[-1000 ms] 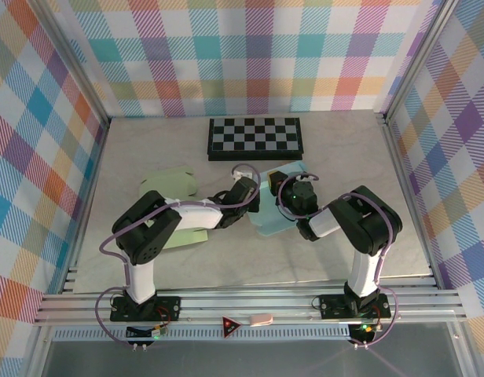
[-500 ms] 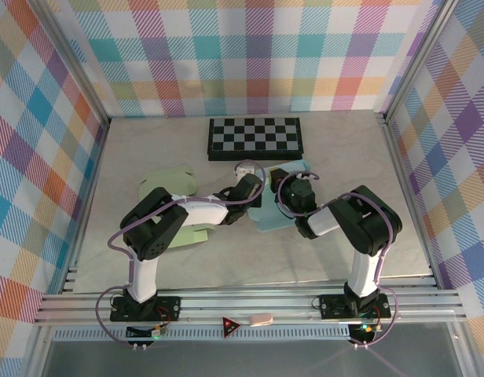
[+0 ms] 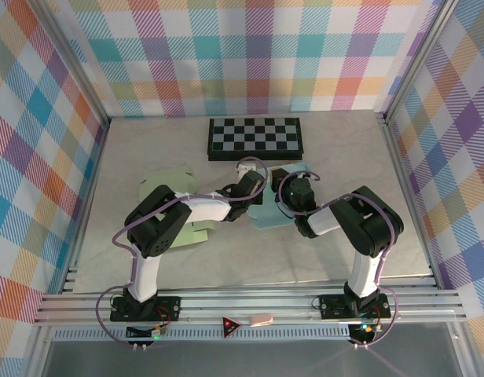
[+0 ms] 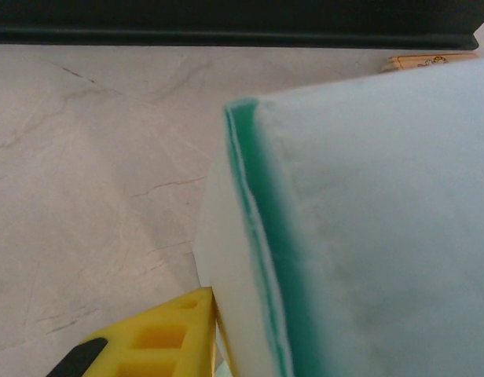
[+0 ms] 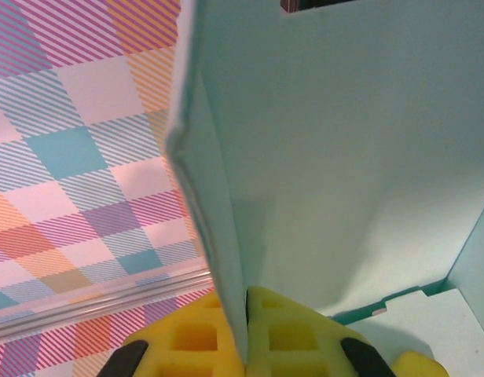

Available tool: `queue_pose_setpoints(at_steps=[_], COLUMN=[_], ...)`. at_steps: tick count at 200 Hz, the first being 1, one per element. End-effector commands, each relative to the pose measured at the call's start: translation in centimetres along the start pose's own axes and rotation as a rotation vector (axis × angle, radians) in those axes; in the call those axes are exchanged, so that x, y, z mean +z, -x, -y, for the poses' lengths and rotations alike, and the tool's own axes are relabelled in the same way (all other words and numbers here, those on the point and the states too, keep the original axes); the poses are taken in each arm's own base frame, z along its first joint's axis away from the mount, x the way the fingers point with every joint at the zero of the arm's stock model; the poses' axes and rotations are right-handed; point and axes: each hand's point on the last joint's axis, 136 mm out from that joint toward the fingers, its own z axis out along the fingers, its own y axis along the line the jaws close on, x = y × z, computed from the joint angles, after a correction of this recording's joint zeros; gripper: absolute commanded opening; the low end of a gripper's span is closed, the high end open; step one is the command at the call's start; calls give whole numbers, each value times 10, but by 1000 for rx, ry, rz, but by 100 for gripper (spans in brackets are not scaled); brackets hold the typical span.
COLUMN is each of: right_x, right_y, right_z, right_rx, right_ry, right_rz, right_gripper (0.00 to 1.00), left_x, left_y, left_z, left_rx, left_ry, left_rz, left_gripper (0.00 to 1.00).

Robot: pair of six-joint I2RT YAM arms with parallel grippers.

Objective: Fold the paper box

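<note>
Pale teal paper box (image 3: 272,217) sits mid-table (image 3: 148,149), just before the chessboard (image 3: 255,137). Right gripper (image 5: 246,318) pinches an upright panel, seemingly to steady it. Left gripper (image 3: 259,193) meets a creased edge, its finger spread unclear.

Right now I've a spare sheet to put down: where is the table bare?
Bare: back-left corner beside the chessboard; right side between box and wall; front strip by the rail. Crowded: the middle, around box and green sheet.

plaid walls (image 3: 250,55), pale marbled tabletop (image 3: 148,149), aluminium frame rails (image 3: 250,302)
</note>
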Motion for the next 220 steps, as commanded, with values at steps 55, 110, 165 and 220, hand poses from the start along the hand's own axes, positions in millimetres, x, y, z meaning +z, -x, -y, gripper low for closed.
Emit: queue_pose_setpoints(at_steps=[55, 110, 165, 220], right_x=[-11, -40, -91, -95], right_y=[-36, -15, 15, 23], right_z=[24, -22, -110, -156], right_rx=[38, -80, -351, -594], right_ry=[-136, -195, -340, -497], right_rz=[-134, -89, -111, -268], right_gripper=[9, 57, 72, 70], left_x=[9, -23, -55, -91], left_y=[22, 45, 57, 58], left_z=[1, -22, -41, -45], left_rx=[-14, -30, -80, -116], left_ry=[9, 73, 102, 106], left_rz=[19, -57, -255, -488], left_gripper=[0, 0, 0, 0])
